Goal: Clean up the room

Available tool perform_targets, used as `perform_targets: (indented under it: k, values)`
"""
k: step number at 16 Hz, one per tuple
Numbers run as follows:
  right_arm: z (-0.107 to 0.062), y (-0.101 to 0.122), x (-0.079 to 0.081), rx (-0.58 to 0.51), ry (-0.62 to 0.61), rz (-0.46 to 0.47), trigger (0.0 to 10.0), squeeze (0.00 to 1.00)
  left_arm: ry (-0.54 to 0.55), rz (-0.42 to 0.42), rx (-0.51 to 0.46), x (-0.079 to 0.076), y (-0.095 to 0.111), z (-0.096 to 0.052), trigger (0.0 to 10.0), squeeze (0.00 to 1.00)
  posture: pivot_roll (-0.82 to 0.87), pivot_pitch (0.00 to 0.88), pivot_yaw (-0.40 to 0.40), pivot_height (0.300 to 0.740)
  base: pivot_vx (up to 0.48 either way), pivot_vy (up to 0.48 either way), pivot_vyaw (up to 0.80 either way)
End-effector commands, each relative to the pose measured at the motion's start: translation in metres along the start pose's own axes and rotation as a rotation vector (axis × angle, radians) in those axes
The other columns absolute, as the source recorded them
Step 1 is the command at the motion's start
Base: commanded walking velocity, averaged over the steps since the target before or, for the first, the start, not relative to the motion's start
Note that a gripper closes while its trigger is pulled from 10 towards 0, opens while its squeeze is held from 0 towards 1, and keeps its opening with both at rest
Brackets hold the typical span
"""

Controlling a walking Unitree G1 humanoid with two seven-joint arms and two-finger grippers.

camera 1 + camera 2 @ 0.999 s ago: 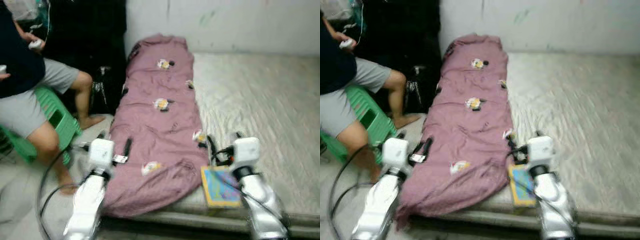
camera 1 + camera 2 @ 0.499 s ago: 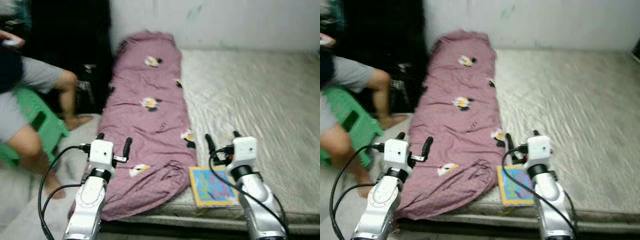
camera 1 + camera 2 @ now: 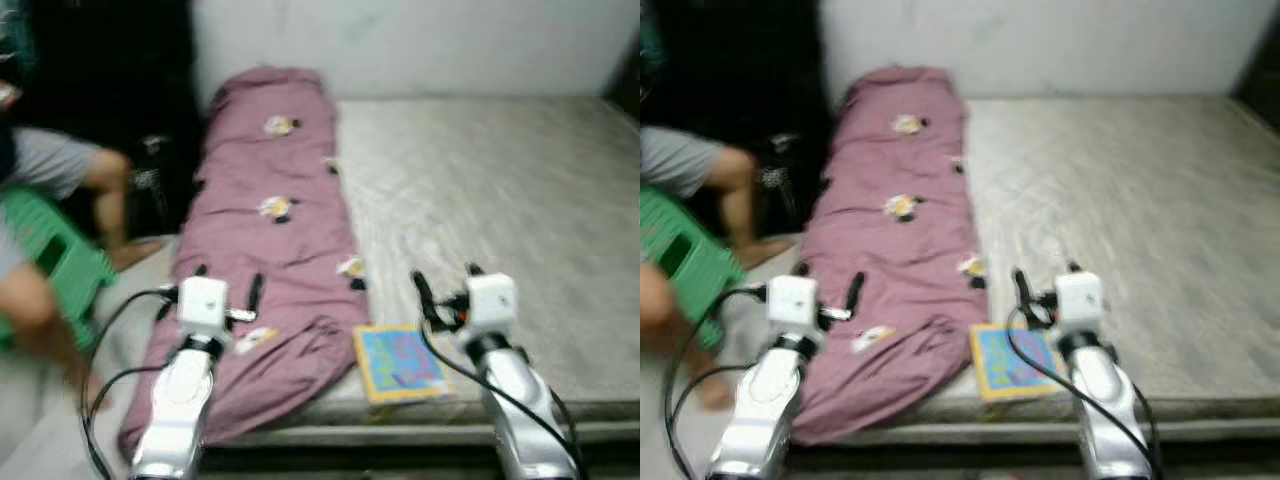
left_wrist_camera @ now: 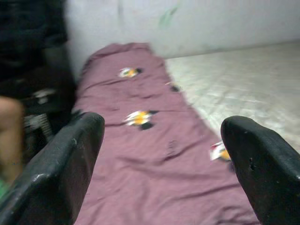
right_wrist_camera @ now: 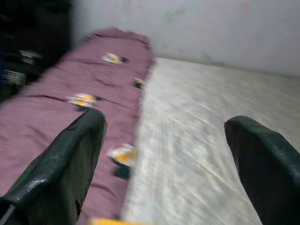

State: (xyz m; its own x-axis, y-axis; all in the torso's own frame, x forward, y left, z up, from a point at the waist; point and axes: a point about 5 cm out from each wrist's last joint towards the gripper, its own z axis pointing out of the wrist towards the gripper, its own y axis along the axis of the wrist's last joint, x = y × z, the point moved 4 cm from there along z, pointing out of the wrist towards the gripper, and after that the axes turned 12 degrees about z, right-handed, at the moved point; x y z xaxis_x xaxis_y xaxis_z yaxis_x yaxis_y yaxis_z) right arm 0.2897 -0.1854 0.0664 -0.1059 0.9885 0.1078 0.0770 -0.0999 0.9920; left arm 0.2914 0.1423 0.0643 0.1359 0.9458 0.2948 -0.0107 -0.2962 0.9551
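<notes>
A long purple blanket [image 3: 275, 230] with small duck prints lies lengthwise along the left side of a bare grey mattress [image 3: 500, 190], its near end drooping over the front edge. A colourful book [image 3: 398, 361] lies flat at the mattress's front edge, just right of the blanket. My left gripper [image 3: 228, 283] is open over the blanket's near end. My right gripper [image 3: 442, 284] is open above and just right of the book. Both hold nothing. In the wrist views the wide-apart fingers [image 4: 61, 164] [image 5: 61, 164] frame the blanket [image 4: 150, 140] and mattress [image 5: 197, 126].
A person sits on a green stool [image 3: 50, 260] at the left, a bare leg [image 3: 105, 200] near the mattress's side. Dark bags [image 3: 150, 180] stand by the wall there. A white wall [image 3: 400, 40] runs behind the mattress. Black cables [image 3: 100, 340] trail from my arms.
The camera has swung right, so the person and stool slid towards the left edge and more mattress shows. Both grippers stay open and level in front of me.
</notes>
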Motion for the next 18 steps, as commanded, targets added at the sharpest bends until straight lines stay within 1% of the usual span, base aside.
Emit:
perform_targets:
  k: [1,7,18]
  values:
    - [0.0012,0.0065,0.0051,-0.023,0.019,0.002,10.0,0.0,0.012,0.011,0.025,0.0057,-0.0054,-0.0021,10.0,0.0,-0.07,0.005,0.01,0.74,0.0,-0.277,0.0]
    - [-0.0024,0.0043,0.0051,-0.014,0.023,-0.002,10.0,0.0,0.008,0.012,0.029,0.0056,-0.0063,-0.0039,10.0,0.0,-0.07,0.013,0.011,0.74,0.0,-0.277,0.0]
    - [-0.0023,0.0032,0.0068,-0.007,0.028,0.0,10.0,0.0,0.007,0.015,0.031,0.0059,-0.0066,-0.0046,10.0,0.0,-0.07,0.017,0.012,0.74,0.0,-0.274,0.0]
